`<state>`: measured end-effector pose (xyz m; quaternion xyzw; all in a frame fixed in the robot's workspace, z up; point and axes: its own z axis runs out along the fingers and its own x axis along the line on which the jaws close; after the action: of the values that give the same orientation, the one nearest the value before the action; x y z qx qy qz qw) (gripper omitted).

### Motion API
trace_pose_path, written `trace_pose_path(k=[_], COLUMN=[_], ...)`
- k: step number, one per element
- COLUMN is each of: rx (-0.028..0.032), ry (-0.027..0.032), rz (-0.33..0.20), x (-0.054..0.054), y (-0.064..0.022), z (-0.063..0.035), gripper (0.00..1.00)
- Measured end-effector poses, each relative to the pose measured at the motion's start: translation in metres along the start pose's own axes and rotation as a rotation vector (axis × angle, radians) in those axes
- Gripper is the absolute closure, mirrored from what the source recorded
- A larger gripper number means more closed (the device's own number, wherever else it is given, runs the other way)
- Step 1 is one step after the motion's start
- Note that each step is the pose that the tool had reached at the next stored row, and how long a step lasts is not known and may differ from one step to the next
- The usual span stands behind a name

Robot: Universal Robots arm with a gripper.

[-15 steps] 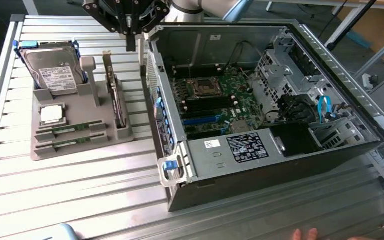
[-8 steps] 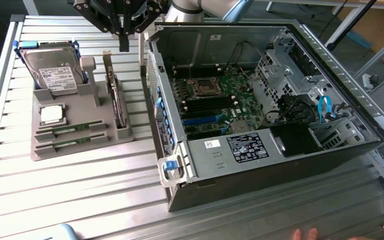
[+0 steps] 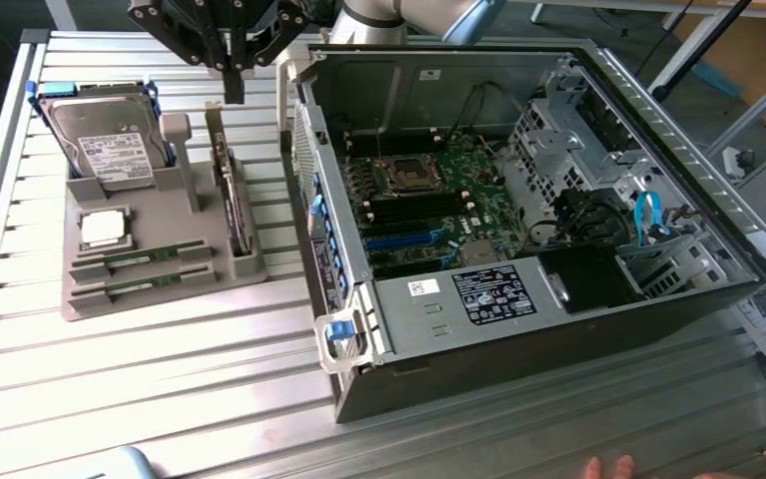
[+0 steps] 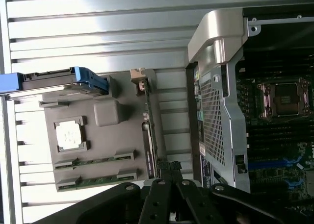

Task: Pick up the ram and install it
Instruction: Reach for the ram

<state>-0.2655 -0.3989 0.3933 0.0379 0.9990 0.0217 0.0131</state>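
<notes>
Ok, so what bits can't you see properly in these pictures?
Exterior view: the end effector is cut off by the top edge.
Exterior view: a hand is cut by the bottom edge.
Exterior view: the ram sticks have print too small to read.
Exterior view: the board's memory slots sit in shadow; filled or empty is unclear.
Wrist view: the end effector's dark links cover the expansion card's end.

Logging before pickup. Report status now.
Gripper shut, empty, raised above the grey holder. Both ram sticks seated in holder, untouched. Upright expansion card beside them.
</notes>
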Motion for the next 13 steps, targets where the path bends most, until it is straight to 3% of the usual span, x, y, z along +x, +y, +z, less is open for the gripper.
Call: trace_pose_path(k=[13], rx=[0.0], ry=[0.0], rz=[0.0], x=[0.021], y=[-0.0016], z=[-0.0006], gripper=[0.89])
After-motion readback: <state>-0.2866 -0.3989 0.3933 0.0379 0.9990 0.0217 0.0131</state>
